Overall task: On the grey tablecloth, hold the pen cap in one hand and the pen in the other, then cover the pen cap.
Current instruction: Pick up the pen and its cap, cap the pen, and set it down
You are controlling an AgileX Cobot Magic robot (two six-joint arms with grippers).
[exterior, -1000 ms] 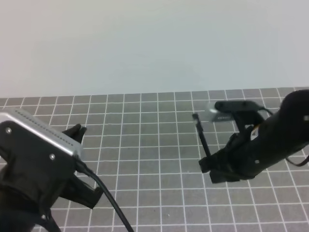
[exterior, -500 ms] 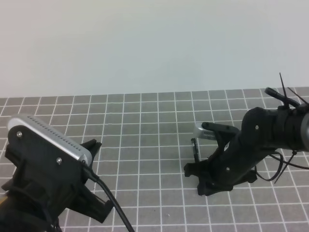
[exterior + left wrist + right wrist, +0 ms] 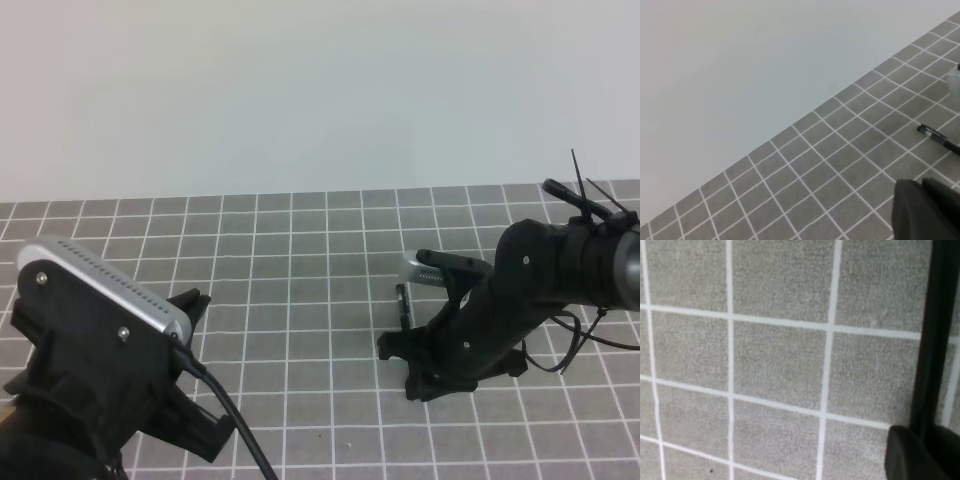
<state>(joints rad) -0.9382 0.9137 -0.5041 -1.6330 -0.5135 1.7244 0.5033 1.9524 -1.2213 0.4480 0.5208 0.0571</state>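
**Now: pen low on the cloth, right side**

We see the right gripper [image 3: 405,345] low over the grey tablecloth [image 3: 300,300] just right of its middle, pen [image 3: 403,305] at its tips; whether it grips, we cannot tell. Left gripper [image 3: 190,310] closed, near the left edge.

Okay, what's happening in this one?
Two arms work over the grey tablecloth. The right tool is down at the cloth with the pen at its tips; whether it grips the pen isn't clear. The left tool is shut, low at the left. The pen cap is visible on the pen.
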